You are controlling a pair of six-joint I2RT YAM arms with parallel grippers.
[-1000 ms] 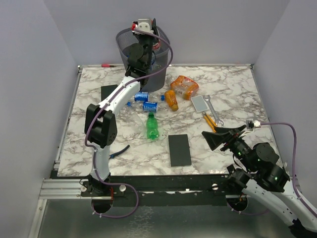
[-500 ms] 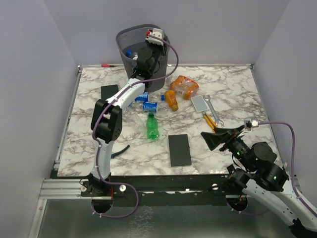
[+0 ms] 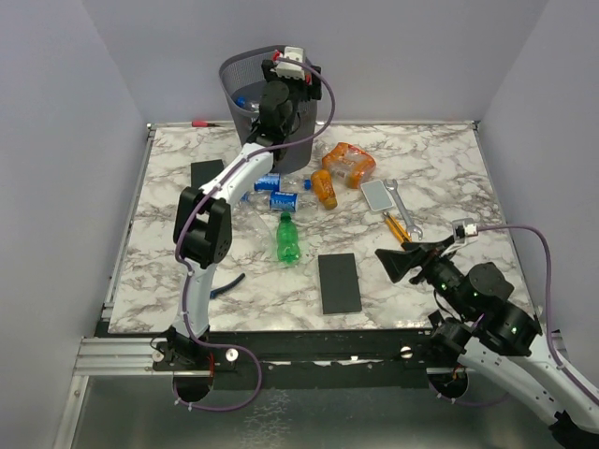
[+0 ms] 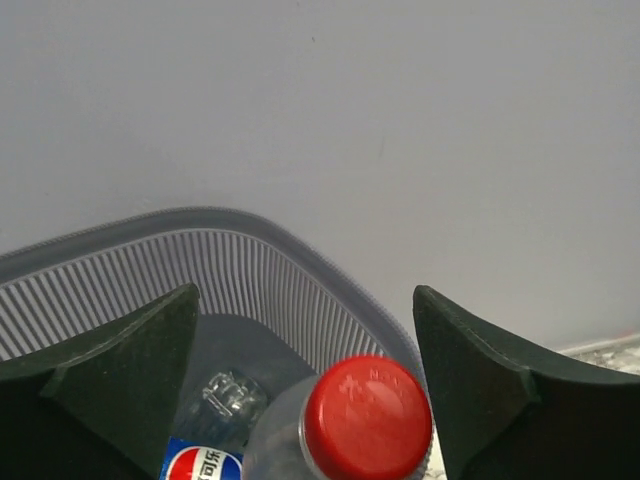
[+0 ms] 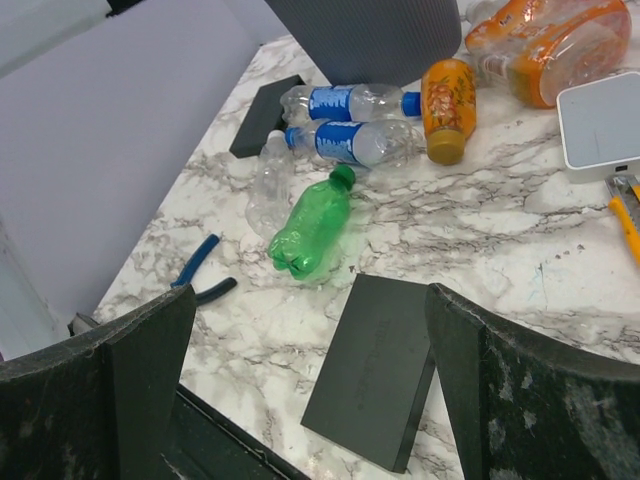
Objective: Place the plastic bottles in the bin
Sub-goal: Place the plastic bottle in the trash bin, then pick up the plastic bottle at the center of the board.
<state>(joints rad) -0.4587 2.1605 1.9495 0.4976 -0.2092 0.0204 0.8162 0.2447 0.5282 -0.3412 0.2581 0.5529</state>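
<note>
The left arm (image 3: 239, 178) hung over the bin (image 3: 236, 108), its jaws spread wide with a red-capped bottle (image 4: 365, 420) between them just above the rim and a Pepsi bottle (image 4: 205, 462) lying down inside. The right arm's (image 3: 487, 299) jaws stood wide apart and empty over the counter's (image 3: 440, 159) near edge. A green bottle (image 5: 312, 225), two blue-labelled bottles (image 5: 350, 140) and an orange bottle (image 5: 447, 97) lay near the bin's foot.

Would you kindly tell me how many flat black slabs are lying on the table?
2. One slab lies near the front edge, right of the green bottle; the other lies at the far left, farther back. None seems hidden.
</note>
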